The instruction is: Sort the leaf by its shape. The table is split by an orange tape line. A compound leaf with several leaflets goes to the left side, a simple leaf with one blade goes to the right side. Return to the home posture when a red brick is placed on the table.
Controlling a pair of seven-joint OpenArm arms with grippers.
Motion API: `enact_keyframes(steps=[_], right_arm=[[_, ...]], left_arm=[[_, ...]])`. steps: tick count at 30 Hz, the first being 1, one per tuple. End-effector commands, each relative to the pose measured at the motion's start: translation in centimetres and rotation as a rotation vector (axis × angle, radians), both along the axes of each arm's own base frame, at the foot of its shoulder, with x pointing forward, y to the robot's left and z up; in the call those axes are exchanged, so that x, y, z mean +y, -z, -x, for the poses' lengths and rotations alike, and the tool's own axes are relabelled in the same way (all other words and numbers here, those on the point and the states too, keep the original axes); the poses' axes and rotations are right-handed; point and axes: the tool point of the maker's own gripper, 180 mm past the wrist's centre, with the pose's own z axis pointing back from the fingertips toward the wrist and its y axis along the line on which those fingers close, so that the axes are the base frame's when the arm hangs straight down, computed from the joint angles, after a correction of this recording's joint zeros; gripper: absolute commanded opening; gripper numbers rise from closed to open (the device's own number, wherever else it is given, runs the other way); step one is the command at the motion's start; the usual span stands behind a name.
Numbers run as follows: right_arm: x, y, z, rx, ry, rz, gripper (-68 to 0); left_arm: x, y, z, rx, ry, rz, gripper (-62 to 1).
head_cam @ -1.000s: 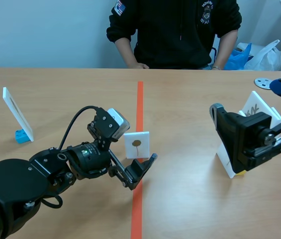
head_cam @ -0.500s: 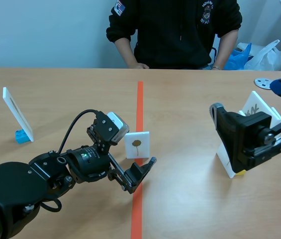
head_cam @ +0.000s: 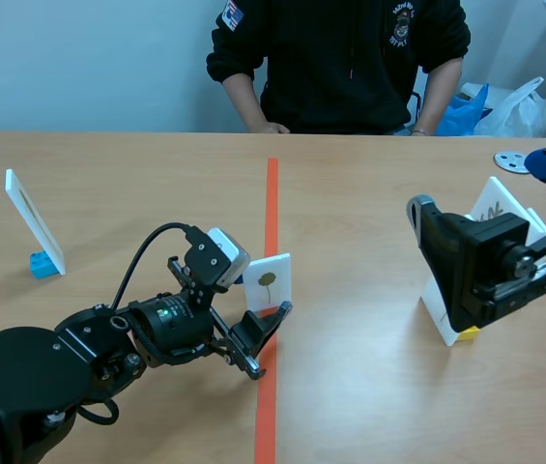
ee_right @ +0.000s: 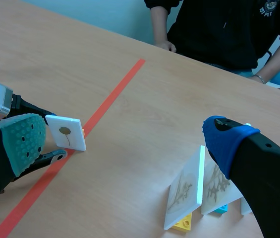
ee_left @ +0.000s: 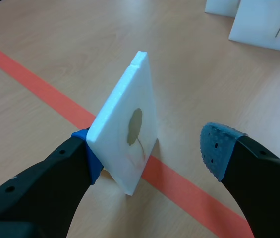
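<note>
Scene view: a small white square card bearing one single-bladed leaf [head_cam: 267, 281] stands upright on the orange tape line [head_cam: 272, 193] that divides the light wooden tabletop [head_cam: 369, 193]. The left tool [head_cam: 265, 336], on the black arm entering low from the left, sits at the card's near side with its fingers apart. A tall white card on a blue base [head_cam: 33, 227] stands well apart on the left half. A cluster of white leaf cards on a yellow base [head_cam: 493, 205] stands on the right half, partly hidden by the right arm [head_cam: 471, 271]. A person in a black top [head_cam: 340, 58] sits across the tabletop, and a round metal disc [head_cam: 510, 160] lies near the far right edge. Left wrist view: the card stands tilted between the spread fingers. Its back face touches the blue pad [ee_left: 94, 163] of one finger, while the other finger's dotted blue pad [ee_left: 214, 148] is apart from the leaf face, so the tool is not clamped on it. The card's lower corner sits over the tape line. Right wrist view: the right tool [ee_right: 125, 141] is spread wide with nothing between its fingers, one pad grey-green and one blue. The card stands ahead at the tape line, beside the left tool. The cluster of white leaf cards leans just beside the blue-padded finger.
</note>
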Motion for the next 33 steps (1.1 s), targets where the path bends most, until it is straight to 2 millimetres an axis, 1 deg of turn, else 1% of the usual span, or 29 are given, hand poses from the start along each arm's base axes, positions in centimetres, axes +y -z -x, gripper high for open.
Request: enact_keyframes(steps=[1,3,5,7,11,15,19,22,26,29,33], right_arm=[[-0.1,-0.7,-0.3,-0.027,0.003,-0.012,0.4],[-0.1,-0.7,-0.3,-0.027,0.003,-0.012,0.4],[-0.1,-0.7,-0.3,-0.027,0.003,-0.012,0.4],[-0.1,-0.7,-0.3,-0.027,0.003,-0.012,0.4],[-0.1,-0.7,-0.3,-0.027,0.003,-0.012,0.4],[-0.1,-0.7,-0.3,-0.027,0.003,-0.012,0.4],[-0.1,-0.7,-0.3,-0.027,0.004,-0.013,0.4],[-0.1,-0.6,-0.3,-0.027,0.004,-0.013,0.4],[-0.1,-0.6,-0.3,-0.027,0.004,-0.013,0.4],[-0.1,-0.6,-0.3,-0.027,0.004,-0.013,0.4],[-0.1,-0.6,-0.3,-0.027,0.004,-0.013,0.4]], left_arm=[[-0.8,-1.5,-0.8,-0.031,-0.01,0.045,-24.8],[-1.0,-1.4,-0.8,-0.023,-0.013,0.042,-32.2],[-1.0,-1.4,-0.9,-0.026,-0.019,0.04,-37.9],[-1.1,-1.3,-1.0,-0.027,-0.026,0.039,-40.4],[-1.0,-0.9,-0.8,-0.015,-0.031,0.035,-40.9],[-0.8,-0.7,-0.8,0.006,-0.055,0.057,-49.4],[-0.4,-0.6,-0.6,0.03,-0.086,0.092,-55.4],[-0.3,-0.2,-0.2,0.056,-0.108,0.118,-56.8],[0.0,0.0,0.2,0.089,-0.142,0.161,-56.8],[0.3,-0.6,0.4,0.105,-0.151,0.211,-56.7],[0.4,-2.0,0.8,0.119,-0.132,0.253,-56.7]])
